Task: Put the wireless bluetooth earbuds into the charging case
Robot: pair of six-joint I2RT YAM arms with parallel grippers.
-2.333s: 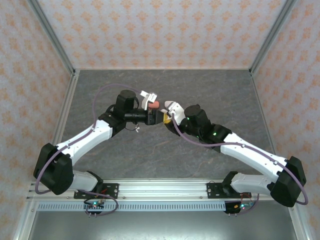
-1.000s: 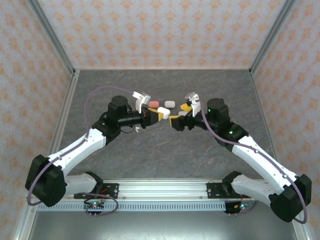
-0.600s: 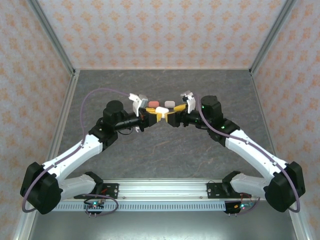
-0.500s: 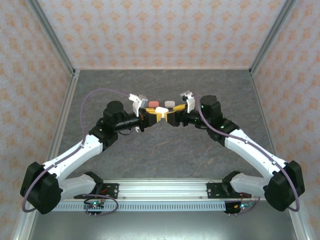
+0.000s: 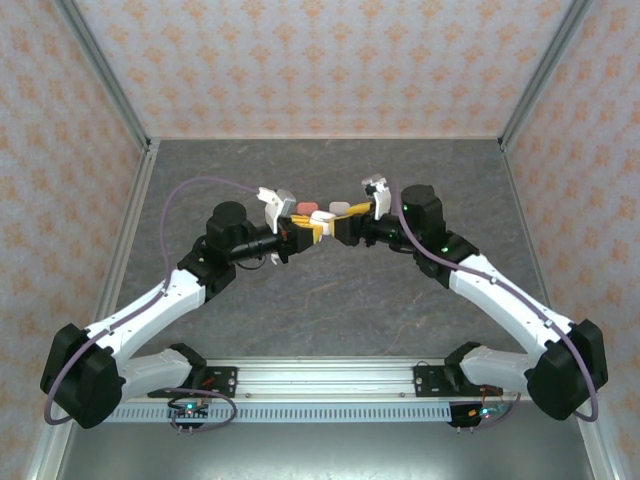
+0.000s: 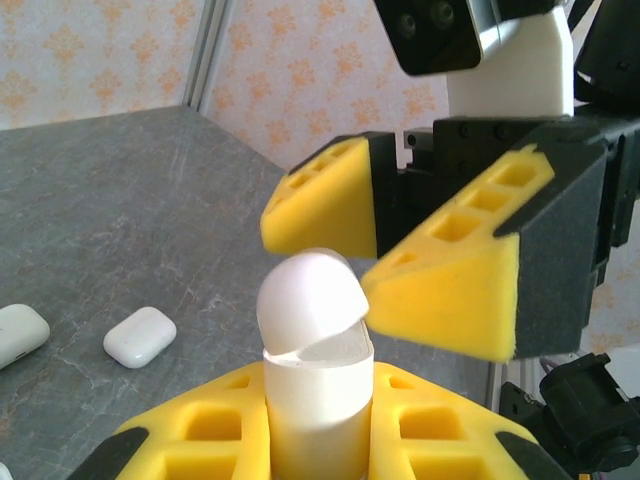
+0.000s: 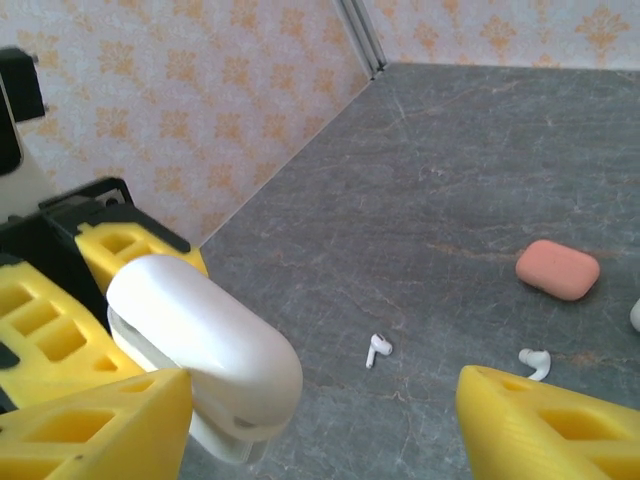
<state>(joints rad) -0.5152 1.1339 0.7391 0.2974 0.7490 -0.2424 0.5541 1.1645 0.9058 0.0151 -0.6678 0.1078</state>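
While two earbuds [image 7: 377,349] lie seven o'clock of one pink case [image 7: 557,268], left gripper [image 6: 318,440] clamps one white case [image 6: 310,300]; right gripper [image 6: 325,258] gapes half-open around it.

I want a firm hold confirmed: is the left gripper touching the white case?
Touching. The left wrist view shows the white case standing clamped between the left gripper's yellow pads.

The table [image 5: 330,300] is lit brightly and evenly from above, and only faint, soft shadows are cast beneath the arms [image 5: 150,310]. The patterned walls [image 5: 320,60] are slightly washed out. A mild sheen is seen on the white case [image 6: 315,300]. In the wrist views the yellow fingers [image 7: 560,420] nearest the lens are rendered soft, while the stone surface behind is kept sharp.
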